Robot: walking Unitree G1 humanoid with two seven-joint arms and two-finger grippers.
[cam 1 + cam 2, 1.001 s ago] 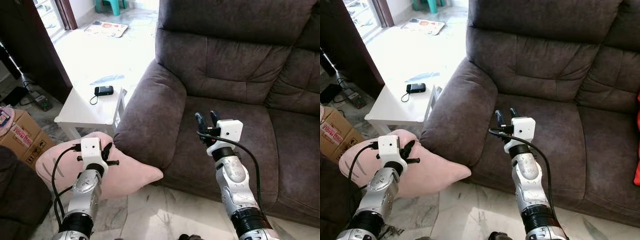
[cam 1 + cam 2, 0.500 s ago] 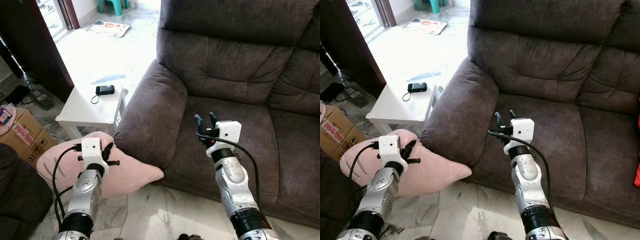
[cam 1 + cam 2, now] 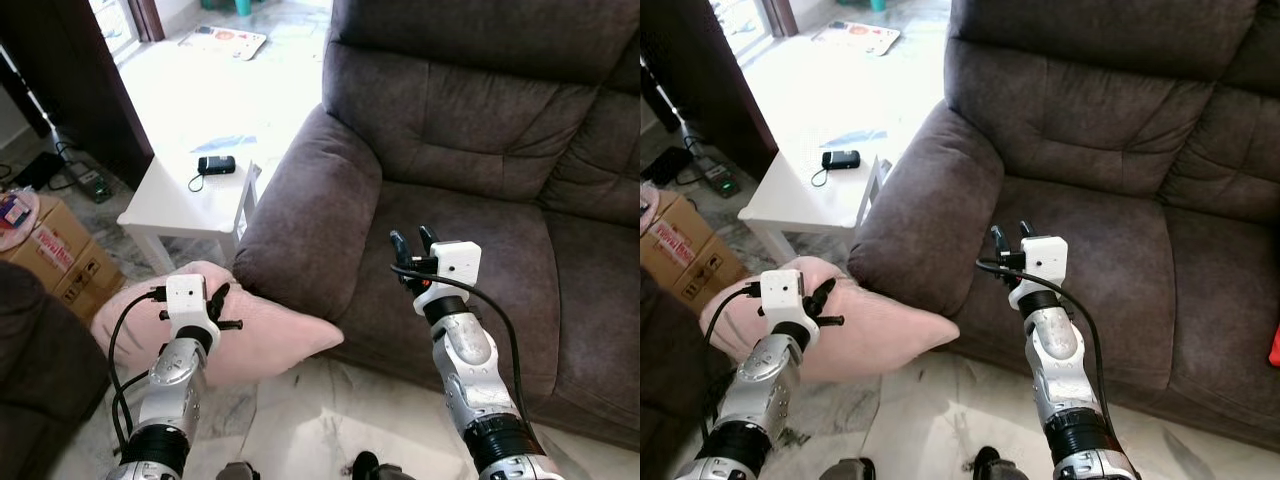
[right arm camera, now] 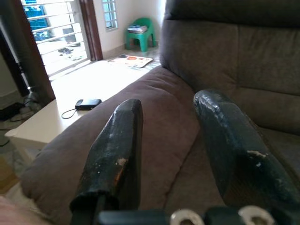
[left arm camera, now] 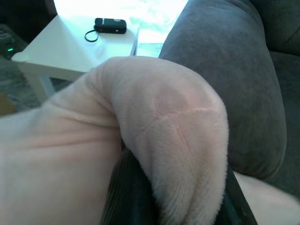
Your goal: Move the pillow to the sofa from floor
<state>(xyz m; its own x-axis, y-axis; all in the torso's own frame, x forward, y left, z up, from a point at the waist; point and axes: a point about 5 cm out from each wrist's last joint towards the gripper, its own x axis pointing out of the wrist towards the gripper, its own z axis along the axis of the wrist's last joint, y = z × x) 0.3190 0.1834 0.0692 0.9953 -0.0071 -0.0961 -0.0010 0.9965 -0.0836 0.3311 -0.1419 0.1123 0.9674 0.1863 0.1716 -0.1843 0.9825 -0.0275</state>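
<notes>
Clamping one pink pillow (image 3: 270,335), left gripper (image 3: 213,303); one sofa (image 3: 480,150) alongside.

Pink plush pillow (image 3: 265,335), bunched, against brown sofa (image 3: 480,150) arm

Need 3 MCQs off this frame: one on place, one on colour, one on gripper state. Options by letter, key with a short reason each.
1. Where is the pillow?
A. On the sofa seat
B. Low beside the sofa's armrest, pinched by the left gripper
C. On the white side table

2. What colour is the sofa?
A. Dark brown
B. Teal
C. White

3. What state is the right gripper in?
A. Shut on the pillow
B. Shut on a cable
C. Open, holding nothing

Key: 1 B, the left wrist view shows pink plush folded between the fingers of the left gripper, next to the armrest. 2 A, the upholstery is dark brown throughout. 3 C, the right wrist view shows its two fingers apart with only sofa beyond them.
</notes>
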